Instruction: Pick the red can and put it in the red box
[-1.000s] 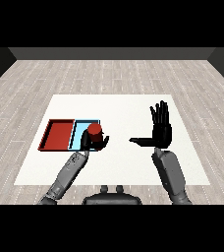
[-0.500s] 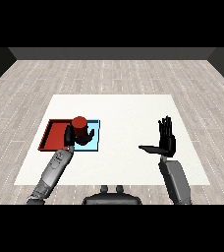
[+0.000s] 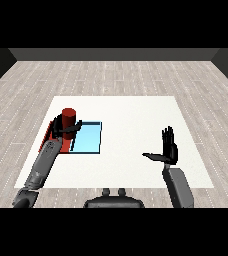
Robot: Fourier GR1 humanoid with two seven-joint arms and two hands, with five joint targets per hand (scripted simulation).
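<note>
Leftward since before, the left hand [image 3: 66,131], curled round the upright red cylindrical can [image 3: 68,118], now hangs over the flat red tray [image 3: 50,135]; right hand [image 3: 169,149] open.

Dark red cylindrical can [image 3: 68,117]: upright, flat top showing, its lower body wrapped by the curled black fingers of the left hand [image 3: 66,129]. It sits over the flat red tray [image 3: 51,133]; contact with the tray floor cannot be told. Tray lies at the table's left side, mostly hidden, its right edge against the neighbouring tray.
</note>
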